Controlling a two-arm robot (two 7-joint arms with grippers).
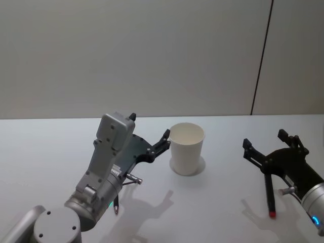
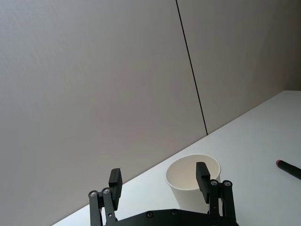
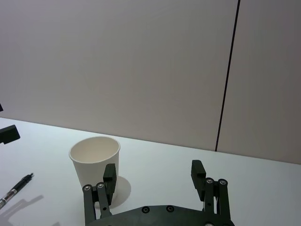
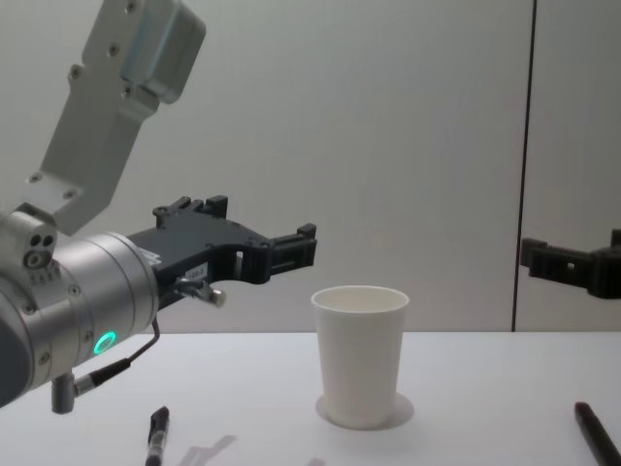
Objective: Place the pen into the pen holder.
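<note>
The pen holder, a white paper cup (image 1: pixel 187 147) (image 4: pixel 359 354) (image 2: pixel 188 181) (image 3: pixel 94 157), stands upright mid-table. A black pen with a red end (image 1: pixel 270 195) (image 4: pixel 597 432) (image 2: pixel 288 168) lies on the table to its right, beneath my right gripper (image 1: pixel 264 139) (image 3: pixel 154 170) (image 4: pixel 572 252), which hovers open and empty. A second dark pen (image 1: pixel 115 206) (image 4: pixel 155 437) (image 3: pixel 16 188) lies to the cup's left, under my left arm. My left gripper (image 1: pixel 149 126) (image 2: pixel 159 174) (image 4: pixel 262 228) hangs open and empty in the air, just left of the cup's rim and slightly above it.
The white table (image 1: pixel 45 152) ends at a plain grey wall. A dark vertical seam (image 1: pixel 262 55) runs down the wall on the right.
</note>
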